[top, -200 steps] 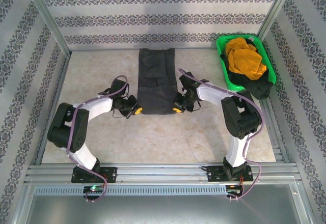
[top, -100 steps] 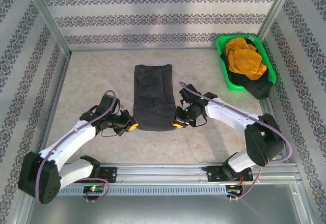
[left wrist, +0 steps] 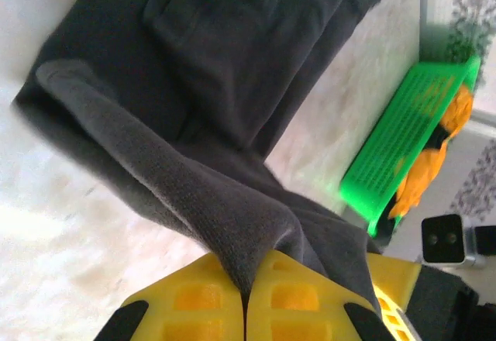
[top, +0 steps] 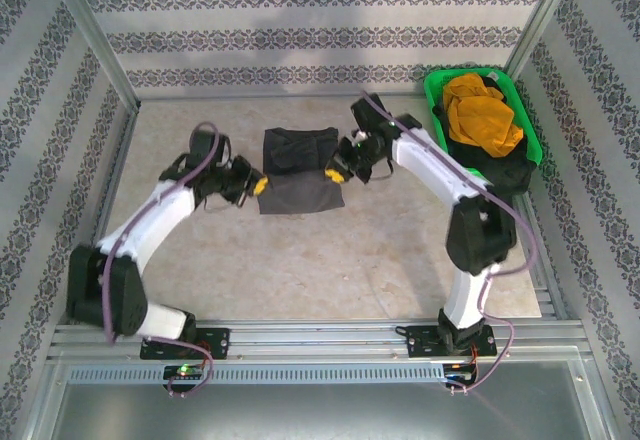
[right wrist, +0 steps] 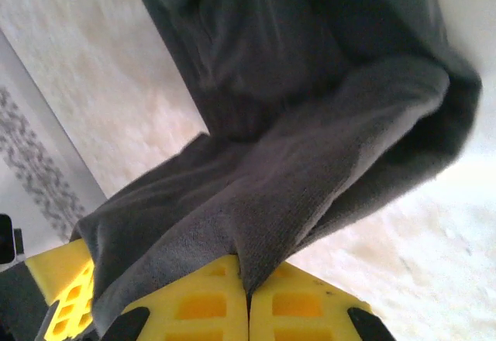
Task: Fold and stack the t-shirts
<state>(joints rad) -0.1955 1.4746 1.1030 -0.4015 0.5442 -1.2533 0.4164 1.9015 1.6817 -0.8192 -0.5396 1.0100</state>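
A dark charcoal grey t-shirt (top: 300,168) lies folded over on itself in the middle of the table. My left gripper (top: 258,185) is shut on its near left corner, the cloth (left wrist: 225,225) pinched between the yellow fingers (left wrist: 201,310). My right gripper (top: 336,171) is shut on the near right corner, with grey cloth (right wrist: 263,201) running into its yellow fingers (right wrist: 310,310). The held hem is lifted and carried back over the shirt. A mustard orange t-shirt (top: 480,112) and a black t-shirt (top: 508,170) lie bunched in the green basket (top: 447,146).
The green basket stands at the back right corner, against the patterned wall, and also appears in the left wrist view as the basket (left wrist: 403,139). Metal frame posts (top: 95,35) line both sides. Bare table (top: 320,260) stretches between the shirt and the arm bases.
Both grippers pulled the shirt's near hem toward the arms, then lifted it and carried it toward the back wall, folding the shirt to about half its length.
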